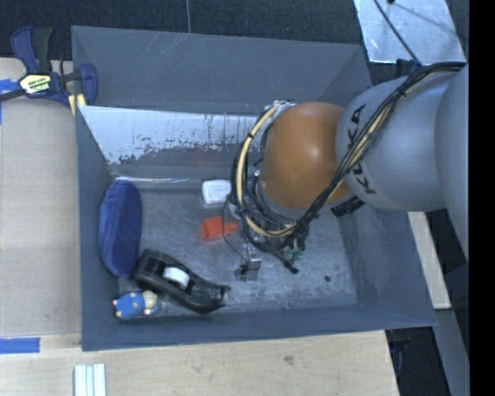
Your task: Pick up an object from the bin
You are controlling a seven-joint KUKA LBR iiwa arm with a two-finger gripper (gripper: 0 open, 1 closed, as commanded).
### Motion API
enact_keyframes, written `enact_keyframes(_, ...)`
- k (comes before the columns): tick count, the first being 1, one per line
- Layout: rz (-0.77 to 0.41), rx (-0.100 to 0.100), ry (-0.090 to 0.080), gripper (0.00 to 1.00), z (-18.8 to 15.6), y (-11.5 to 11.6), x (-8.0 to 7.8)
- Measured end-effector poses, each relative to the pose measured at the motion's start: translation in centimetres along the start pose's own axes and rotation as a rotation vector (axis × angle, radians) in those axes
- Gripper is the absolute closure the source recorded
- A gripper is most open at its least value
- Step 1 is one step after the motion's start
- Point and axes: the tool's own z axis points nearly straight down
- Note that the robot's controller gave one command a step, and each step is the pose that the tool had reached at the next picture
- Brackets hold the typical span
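Five objects are seen lying in the bin [214,81]; none is lifted. The gripper [249,266] is placed low at centre, near an orange block [217,229]; its opening cannot be judged.

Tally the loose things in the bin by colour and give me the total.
Blue: 2, the oval pouch and the small toy figure
Black: 1, the tape dispenser
White: 1, the small block
Orange: 1, the small piece
Total: 5 in view
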Motion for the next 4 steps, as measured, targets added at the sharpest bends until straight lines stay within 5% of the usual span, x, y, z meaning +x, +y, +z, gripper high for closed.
enact_keyframes(1,-0.158,0.0,-0.006,0.0,4.6,1.8,-5.5)
enact_keyframes(2,-0.156,-0.001,-0.008,1.0,4.4,1.7,-5.6)
enact_keyframes(3,-0.132,0.001,-0.014,1.0,-7.7,-0.9,-8.4)
enact_keyframes(4,-0.453,0.002,-0.012,1.0,-18.5,-3.6,-6.9)
